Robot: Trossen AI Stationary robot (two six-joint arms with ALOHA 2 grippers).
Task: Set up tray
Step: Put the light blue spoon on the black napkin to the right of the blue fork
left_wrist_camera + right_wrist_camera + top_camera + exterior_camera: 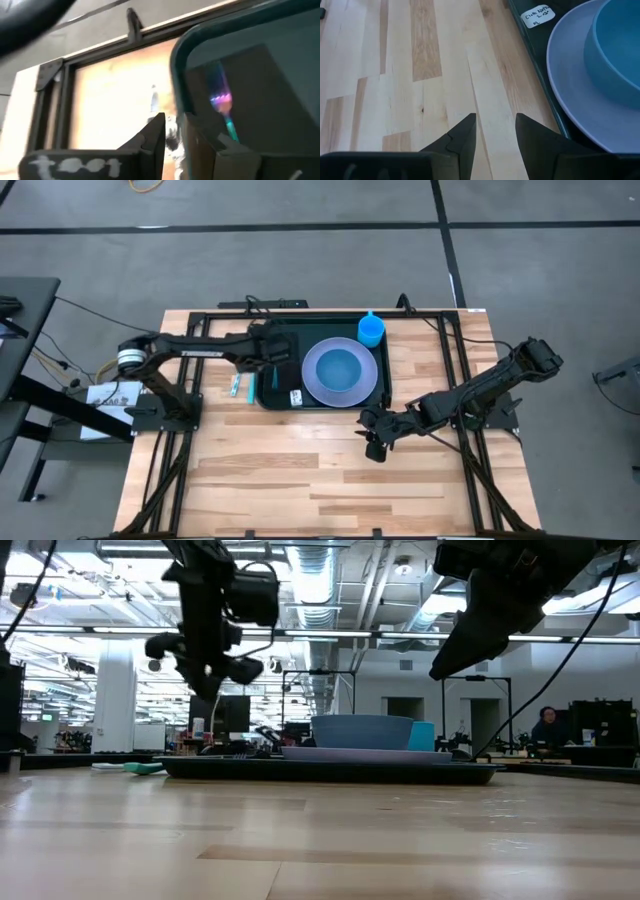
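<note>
The dark tray (320, 408) lies at the table's far middle. It holds a lavender plate (362, 385) with a blue bowl (340, 366) on it, and a blue cup (371, 330) stands at its far right corner. A teal fork (223, 102) lies flat in the tray's left part. My left gripper (192, 130) hangs open above the tray's left rim, holding nothing. My right gripper (495, 125) is open above bare wood by the tray's near right corner (540, 85).
Two small teal utensils (243, 387) lie on the wood just left of the tray. A white label (538, 15) sits in the tray near the plate's left. The table's near half (300, 480) is bare wood. A black frame edges the table.
</note>
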